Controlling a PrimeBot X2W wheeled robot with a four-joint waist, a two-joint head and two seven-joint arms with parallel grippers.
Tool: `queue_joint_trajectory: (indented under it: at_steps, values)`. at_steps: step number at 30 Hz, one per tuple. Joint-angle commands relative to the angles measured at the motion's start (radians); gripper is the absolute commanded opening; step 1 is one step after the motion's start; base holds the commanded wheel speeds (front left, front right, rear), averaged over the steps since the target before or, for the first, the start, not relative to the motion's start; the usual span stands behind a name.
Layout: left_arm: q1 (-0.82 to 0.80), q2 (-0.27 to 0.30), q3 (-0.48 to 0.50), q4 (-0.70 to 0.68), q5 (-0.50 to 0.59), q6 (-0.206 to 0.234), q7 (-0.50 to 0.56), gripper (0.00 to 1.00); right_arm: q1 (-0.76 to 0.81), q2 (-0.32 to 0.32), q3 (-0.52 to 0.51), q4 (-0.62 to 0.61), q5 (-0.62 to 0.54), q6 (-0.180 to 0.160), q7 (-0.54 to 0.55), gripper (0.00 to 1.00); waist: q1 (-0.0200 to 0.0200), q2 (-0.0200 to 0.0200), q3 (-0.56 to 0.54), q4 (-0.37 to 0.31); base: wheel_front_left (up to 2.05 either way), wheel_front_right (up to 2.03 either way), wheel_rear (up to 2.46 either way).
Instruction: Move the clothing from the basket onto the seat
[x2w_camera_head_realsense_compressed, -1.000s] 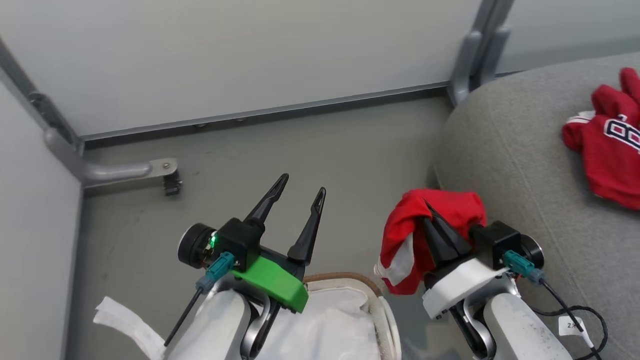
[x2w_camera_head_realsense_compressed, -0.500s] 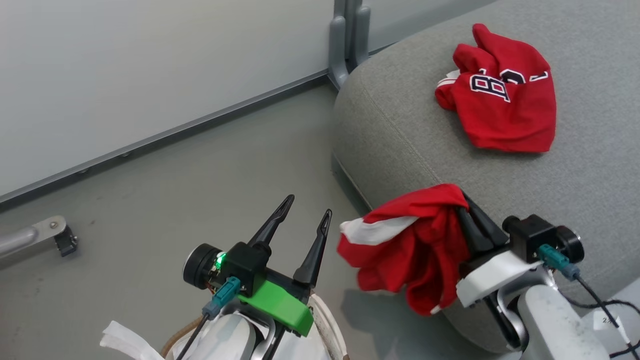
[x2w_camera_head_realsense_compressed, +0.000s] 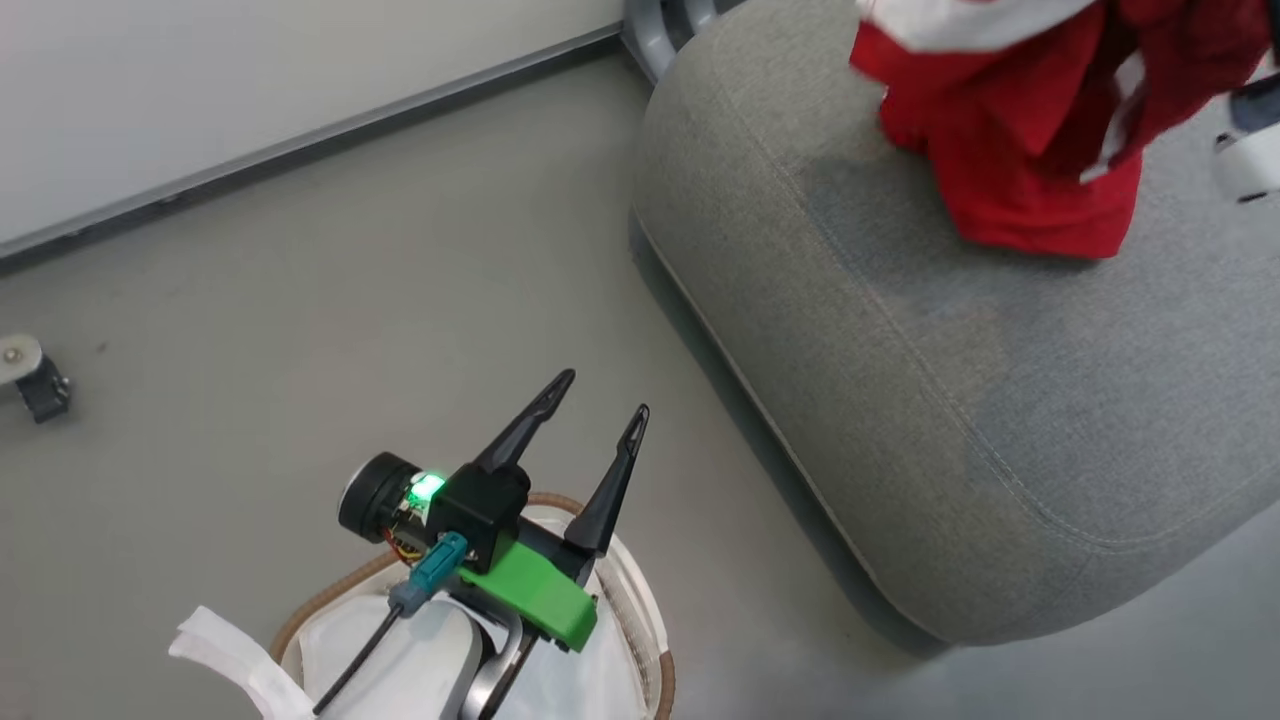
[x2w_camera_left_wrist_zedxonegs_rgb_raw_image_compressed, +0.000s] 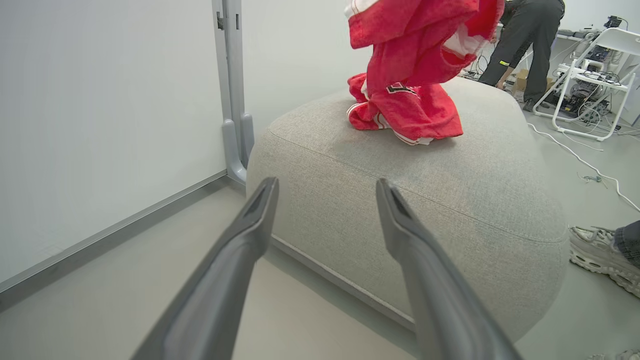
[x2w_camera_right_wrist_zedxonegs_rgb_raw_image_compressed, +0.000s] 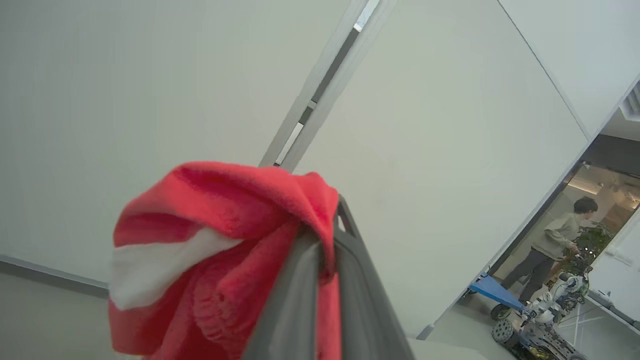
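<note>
Fingers of the right gripper (x2w_camera_right_wrist_zedxonegs_rgb_raw_image_compressed: 327, 225) clench red clothing (x2w_camera_right_wrist_zedxonegs_rgb_raw_image_compressed: 210, 280), which hangs above a second garment (x2w_camera_left_wrist_zedxonegs_rgb_raw_image_compressed: 410, 112) lying toward the far edge of the seat (x2w_camera_head_realsense_compressed: 900, 380). Fingers of the left gripper (x2w_camera_head_realsense_compressed: 605, 393) stand spread and empty over the basket (x2w_camera_head_realsense_compressed: 645, 600).

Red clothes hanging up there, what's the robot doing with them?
The robot is moving clothing from a basket onto a big grey seat. Its right hand is shut on a red garment and holds it in the air over the seat, just above another red garment that already lies there. Its left hand is open and empty, hovering by the basket on the floor.
</note>
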Motion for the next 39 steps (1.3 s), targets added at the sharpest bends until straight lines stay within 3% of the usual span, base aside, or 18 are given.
queue_joint_trajectory:
  at_steps: [1,5,10,18,24,25,27,29,30,35,39]
  values:
    - [-0.037,0.021,0.0,-0.004,0.003,-0.003,0.001,1.0,-0.044,-0.025,-0.005,0.024,-0.025,-0.001,-0.002,0.0,0.0,-0.0001,0.113,0.074,0.0,0.0,0.0]
    - [-0.079,0.045,-0.003,-0.019,0.006,-0.003,0.001,1.0,-0.151,-0.088,-0.059,0.113,-0.066,-0.001,0.013,0.0,0.0,-0.0001,0.194,0.121,0.0,0.0,0.0]
    - [-0.131,0.068,-0.039,-0.027,0.008,-0.003,0.001,1.0,-0.185,-0.101,-0.198,0.189,-0.164,-0.001,0.062,0.0,0.0,-0.0001,0.276,0.177,0.0,0.0,0.0]
    - [-0.194,0.065,-0.069,-0.029,-0.006,-0.003,0.001,1.0,-0.102,-0.067,-0.486,0.391,-0.296,-0.001,0.072,0.0,0.0,-0.0001,0.359,0.265,0.0,0.0,0.0]
    - [-0.19,0.074,-0.049,-0.019,-0.011,-0.003,0.001,1.0,-0.025,0.037,-0.665,0.471,-0.363,-0.001,0.031,0.0,0.0,-0.0001,0.362,0.277,0.0,0.0,0.0]
    - [-0.183,0.074,-0.044,-0.015,-0.014,-0.003,0.001,1.0,-0.009,0.055,-0.698,0.478,-0.373,-0.001,0.025,0.06,0.0,-0.0001,0.355,0.274,0.0,0.0,0.0]
    - [-0.174,0.073,-0.037,-0.007,-0.015,-0.003,0.001,1.0,0.022,0.085,-0.743,0.492,-0.394,-0.001,0.012,0.36,0.0,-0.0001,0.34,0.269,0.0,0.0,0.0]
    - [-0.167,0.07,-0.029,0.005,-0.019,-0.003,0.001,1.0,0.055,0.111,-0.778,0.5,-0.408,-0.001,0.003,0.36,0.0,-0.0001,0.322,0.265,0.0,0.0,0.0]
    - [-0.164,0.068,-0.025,0.01,-0.019,-0.003,0.001,1.0,0.069,0.123,-0.787,0.503,-0.412,-0.001,0.001,1.0,0.0,-0.0001,0.312,0.262,0.0,0.0,0.0]
    - [-0.137,0.05,0.009,0.029,-0.024,-0.003,0.001,1.0,0.154,0.169,-0.789,0.444,-0.394,-0.001,-0.002,1.0,0.0,-0.0001,0.25,0.25,0.0,0.0,0.0]
    - [-0.097,0.034,0.057,0.039,-0.023,-0.003,0.001,1.0,0.254,0.232,-0.729,0.358,-0.36,-0.001,-0.002,1.0,0.0,-0.0001,0.191,0.238,0.0,0.0,0.0]
